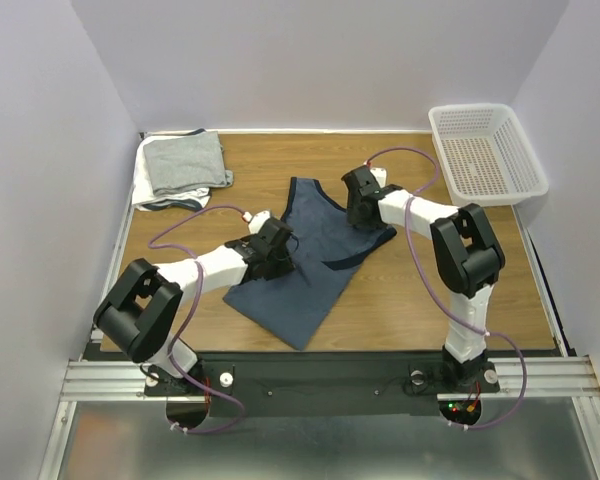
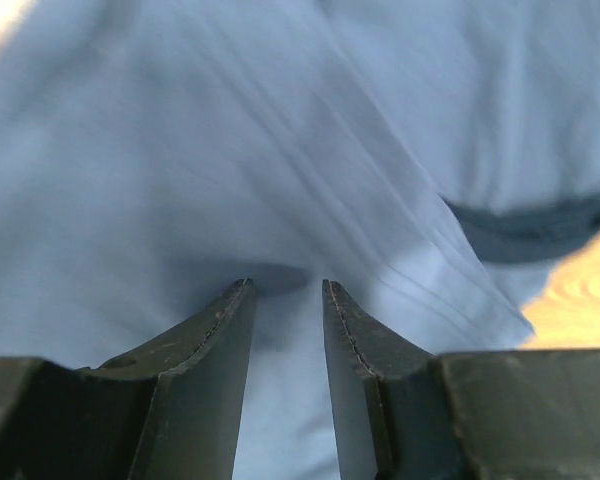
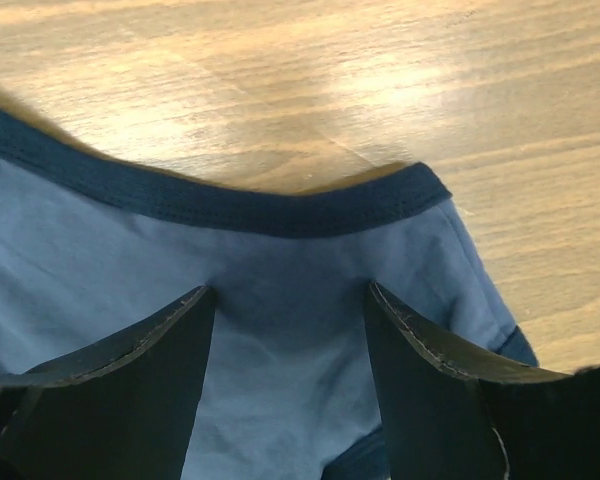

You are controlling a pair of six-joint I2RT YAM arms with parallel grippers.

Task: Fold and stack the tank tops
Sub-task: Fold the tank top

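Worktop [image 1: 430,290]: brown wood, with pale walls at its left, right and far sides
Blue top [image 1: 310,280]: slate-blue, lying mid-worktop between the two arms; straps point far, hem points near and slightly left; a navy-edged part lies slanted across its right side
Basket [image 1: 488,108]: white, perforated, in the far right corner, well apart from the blue top
Grey top [image 1: 185,162]: folded, in the far left corner, resting on white cloth [image 1: 148,195] that shows at its left and near edges
Left pincer [image 2: 285,290]: over the left side of the blue top; fingers stand a narrow gap apart, tips just above creased cloth, with blue fabric showing through the gap
Right pincer [image 3: 290,290]: at the far right part of the blue top; fingers spread wide, tips on the cloth just inside the trim
Trim [image 3: 280,210]: navy band curving along the cloth edge, bare wood beyond it
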